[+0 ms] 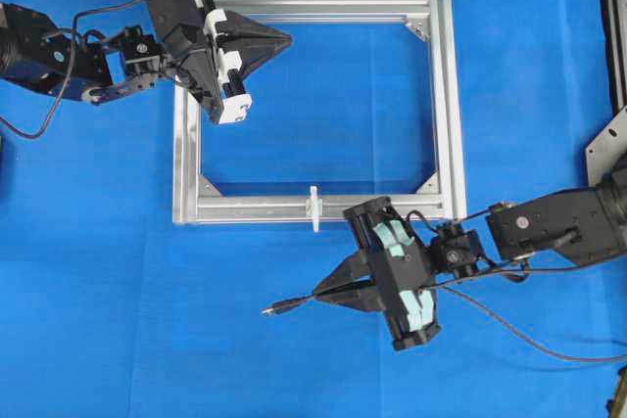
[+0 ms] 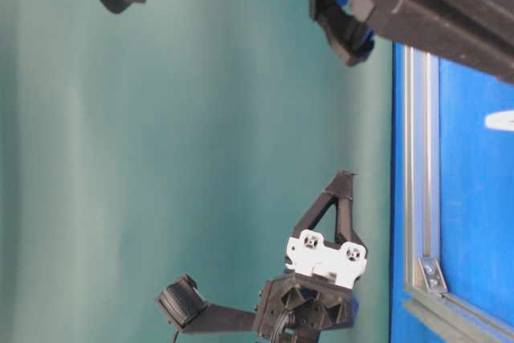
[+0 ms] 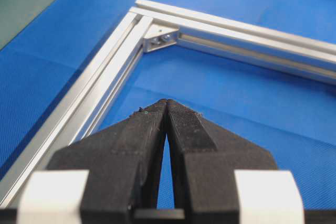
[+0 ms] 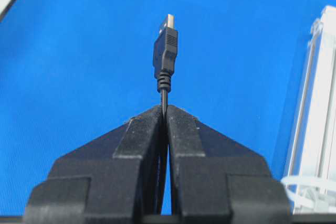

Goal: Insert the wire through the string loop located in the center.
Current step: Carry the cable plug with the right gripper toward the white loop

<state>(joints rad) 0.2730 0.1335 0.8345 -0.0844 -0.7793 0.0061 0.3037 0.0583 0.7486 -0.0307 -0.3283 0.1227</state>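
My right gripper [image 1: 320,292] is shut on the wire [image 1: 529,338], a thin black cable whose plug tip [image 1: 279,308] sticks out to the left beyond the jaws. In the right wrist view the plug [image 4: 165,51] stands straight ahead of the closed gripper [image 4: 165,109]. The string loop [image 1: 314,208], a tiny white upright piece, sits on the near bar of the silver frame [image 1: 451,105], just above and left of my right gripper; it shows at the lower right of the right wrist view [image 4: 310,190]. My left gripper [image 1: 286,40] is shut and empty over the frame's far left corner, as the left wrist view [image 3: 167,102] shows.
The silver square frame lies flat on the blue mat, with corner brackets [image 3: 160,38] inside. A metal bracket [image 1: 609,144] and a dark strip stand at the right edge. The wire trails off to the right behind my right arm.
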